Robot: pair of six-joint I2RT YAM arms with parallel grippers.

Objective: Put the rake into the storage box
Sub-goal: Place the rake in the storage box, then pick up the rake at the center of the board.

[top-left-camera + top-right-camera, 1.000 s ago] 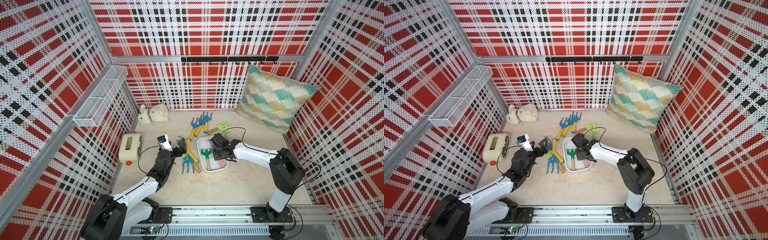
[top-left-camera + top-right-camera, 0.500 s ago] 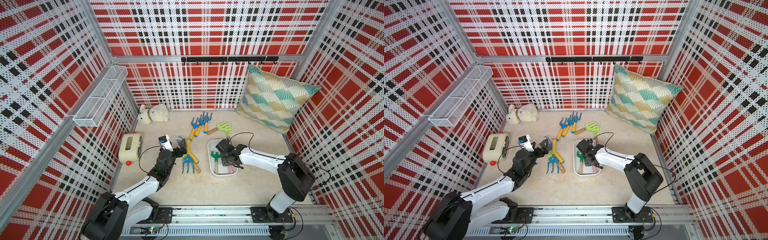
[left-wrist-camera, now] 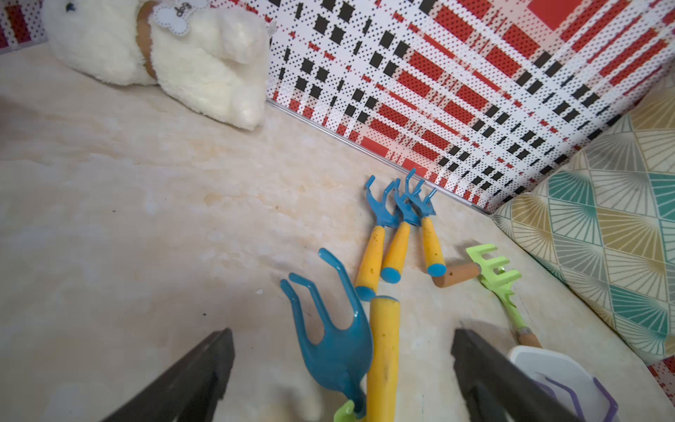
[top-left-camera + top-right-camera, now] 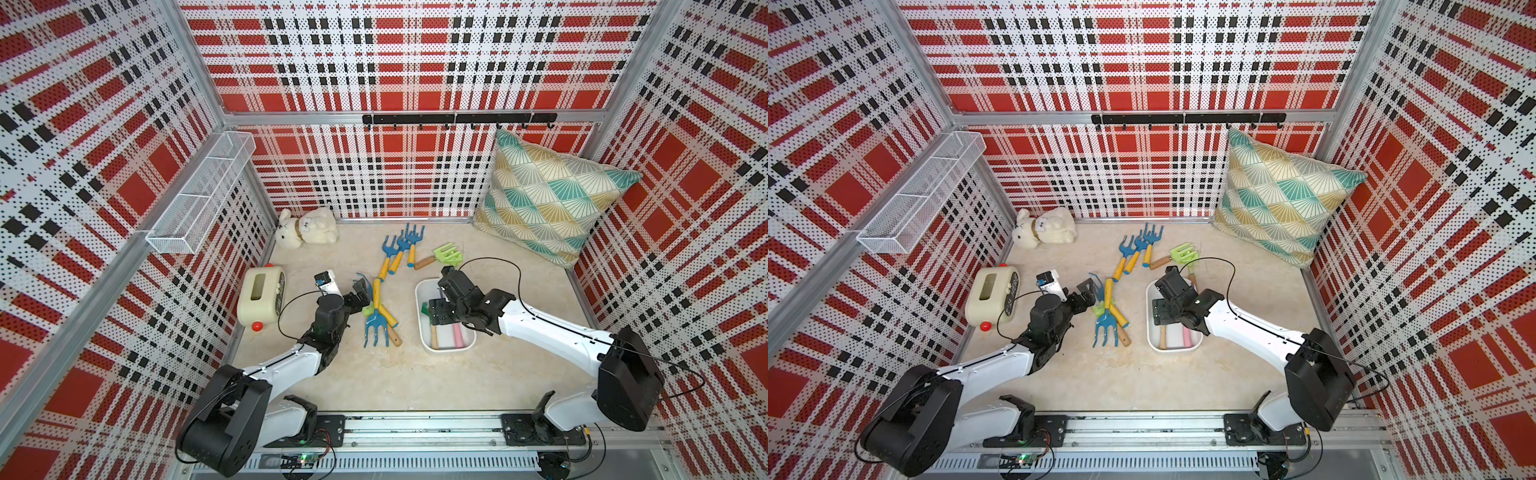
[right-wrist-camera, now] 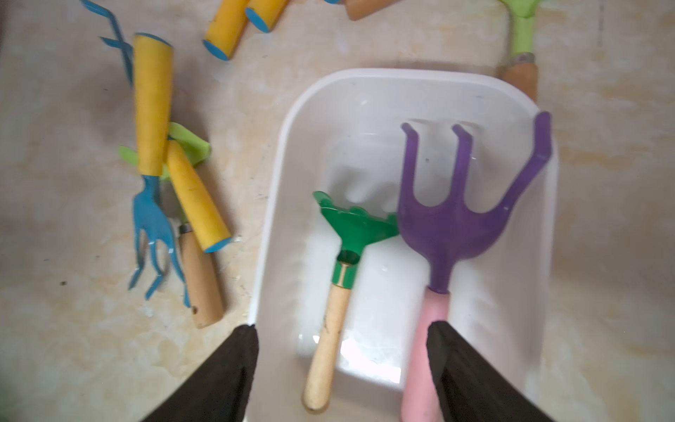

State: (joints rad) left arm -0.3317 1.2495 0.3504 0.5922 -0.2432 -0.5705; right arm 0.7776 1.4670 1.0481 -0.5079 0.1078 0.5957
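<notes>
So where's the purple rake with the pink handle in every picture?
Top views: purple rake, only its pink handle showing, lying in the white storage box.
Left wrist: just its purple prongs, at the box's end.
Right wrist: nearly the whole rake, beside the green rake.
Shared landmark: the storage box, seen in all four.

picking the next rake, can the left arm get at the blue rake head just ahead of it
Likely yes: the left gripper is open, and the blue rake head lies bare just ahead of it.
</notes>
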